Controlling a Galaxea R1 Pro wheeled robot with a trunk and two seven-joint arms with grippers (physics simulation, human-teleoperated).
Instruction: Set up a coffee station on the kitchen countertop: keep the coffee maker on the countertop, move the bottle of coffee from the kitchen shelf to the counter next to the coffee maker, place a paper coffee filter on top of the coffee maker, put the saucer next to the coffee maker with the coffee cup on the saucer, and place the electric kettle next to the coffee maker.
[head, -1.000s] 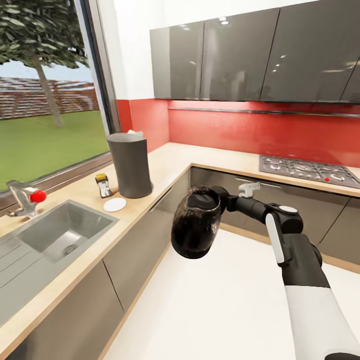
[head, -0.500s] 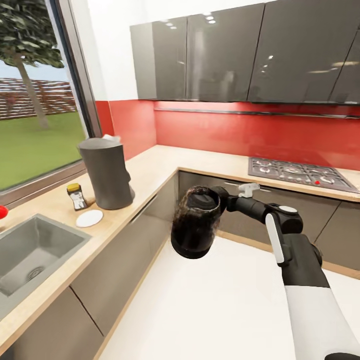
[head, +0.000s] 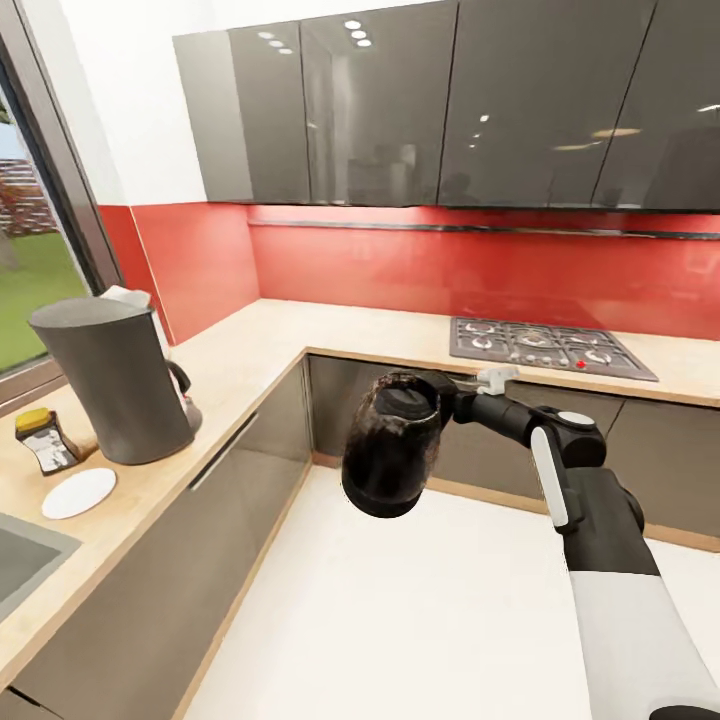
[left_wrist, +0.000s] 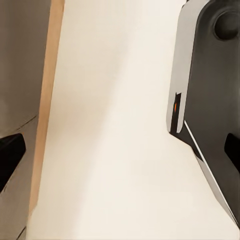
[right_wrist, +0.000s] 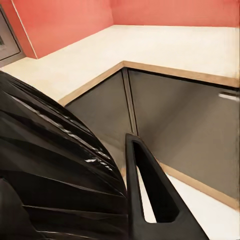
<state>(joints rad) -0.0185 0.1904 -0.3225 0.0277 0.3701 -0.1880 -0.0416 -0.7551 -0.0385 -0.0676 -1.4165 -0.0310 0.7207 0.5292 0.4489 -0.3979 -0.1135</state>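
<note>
My right gripper is shut on the electric kettle, a smoky glass body with a black lid, held in the air over the white floor. In the right wrist view the kettle looms close beside one finger. The coffee maker stands on the kitchen countertop at the left, with the bottle of coffee and the white saucer beside it. A whitish piece peeks from behind its top. My left gripper hangs open over the floor. The coffee cup and kitchen shelf are out of view.
The counter turns a corner; a gas hob sits on its far run below the red backsplash. Glossy grey wall cabinets hang above. A sink corner is at the lower left. Dark cabinet fronts border the floor.
The camera has swung right, so the coffee maker, bottle and saucer slid left in the view and the sink nearly left it. The right arm keeps the kettle in the same pose.
</note>
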